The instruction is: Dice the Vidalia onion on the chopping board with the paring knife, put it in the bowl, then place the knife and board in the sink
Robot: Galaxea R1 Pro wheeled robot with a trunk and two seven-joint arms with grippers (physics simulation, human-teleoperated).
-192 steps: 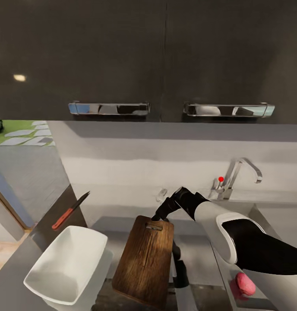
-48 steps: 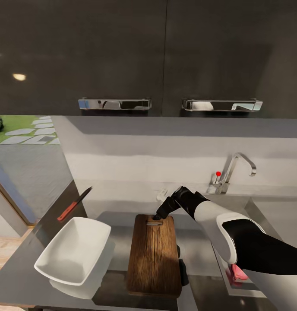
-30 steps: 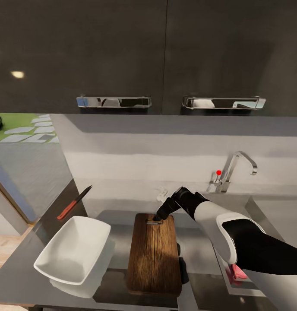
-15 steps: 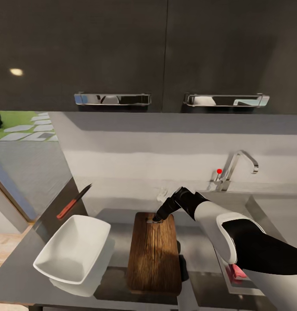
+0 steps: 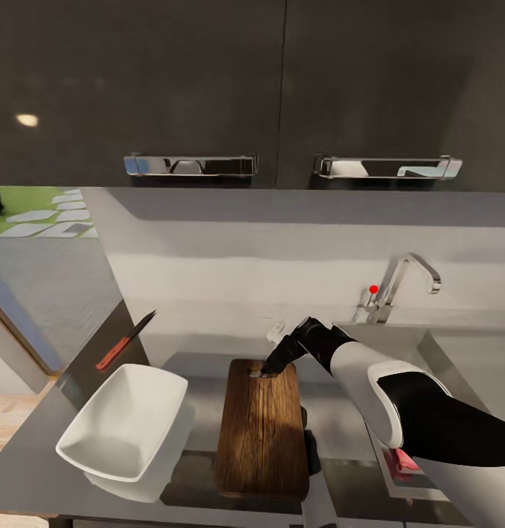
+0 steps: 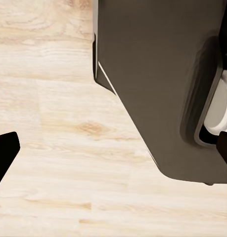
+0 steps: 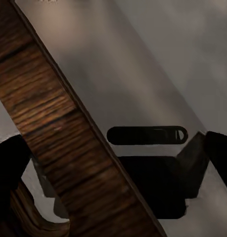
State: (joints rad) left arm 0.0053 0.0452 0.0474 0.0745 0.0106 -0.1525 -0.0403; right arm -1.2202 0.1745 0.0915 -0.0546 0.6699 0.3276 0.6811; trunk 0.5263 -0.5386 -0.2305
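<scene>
One board (image 5: 262,429) lies flat on the countertop (image 5: 32,469), its handle hole at the far short end. One white bowl (image 5: 122,423) sits just beside it on the left, apart from it. One knife (image 5: 125,340) with a red handle lies beyond the bowl near the counter's left edge, blade pointing away toward the wall. One sink (image 5: 443,352) is set into the counter to the right of the board, with one tap (image 5: 401,285) carrying a red-tipped lever behind it. A pink object (image 5: 404,460) shows in the basin, partly hidden by the right forearm. Two chrome handles (image 5: 191,164) run along the dark upper cabinets (image 5: 135,73).

The right gripper (image 5: 265,372) reaches in from the right and sits at the board's far end, right at the handle hole. In the right wrist view the board's edge (image 7: 68,143) passes between the two dark fingers (image 7: 7,163), one on each side of the wood, and the gripper is open around the board at that end.

The left wrist view looks down on a pale wooden floor (image 6: 54,148) and a dark grey part of the robot's body (image 6: 158,84). Two dark fingertips (image 6: 3,153) of the left gripper show, one at each side edge of the frame; that gripper is spread wide open.
</scene>
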